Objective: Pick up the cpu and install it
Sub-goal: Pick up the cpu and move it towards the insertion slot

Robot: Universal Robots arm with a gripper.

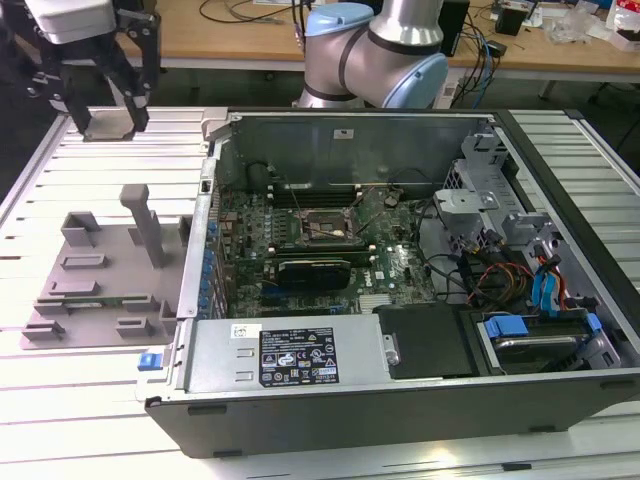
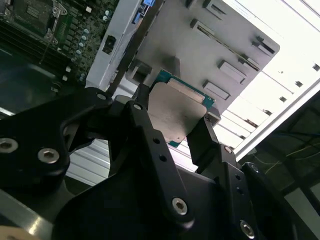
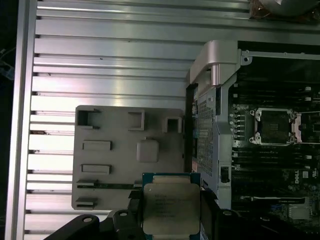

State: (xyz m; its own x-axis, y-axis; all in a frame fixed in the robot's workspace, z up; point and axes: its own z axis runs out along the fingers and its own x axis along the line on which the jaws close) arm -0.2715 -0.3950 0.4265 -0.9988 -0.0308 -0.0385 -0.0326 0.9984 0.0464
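Exterior view: the gripper [image 1: 112,125] hangs in the upper left of the frame, above the slatted metal counter [image 1: 80,400]. Its black fingers [image 1: 138,105] are closed in on a small grey plate, the cpu [image 1: 105,128]. Below it in the frame, at the left, the grey fixture tray [image 1: 90,285] lies on the counter just beside the open computer case [image 1: 400,400], which takes up the centre and right. The socket [image 1: 315,228] sits mid-board inside the case, well apart from the gripper. The arm [image 1: 375,50] stands at top centre, behind the case.

Second wrist view: the cpu [image 2: 177,112], its silvery plate edged in green, is clamped by opposite edges between the two fingers [image 2: 202,135]. It is held clear of the fixture tray [image 2: 200,45] seen beyond it.

First wrist view: the cpu [image 3: 171,207] is gripped with a dark finger [image 3: 210,220] against each side. Past it lie the fixture tray [image 3: 125,155], the counter [image 3: 115,60] and the case wall [image 3: 212,60]. The socket [image 3: 275,126], with its metal frame, lies inside the case.
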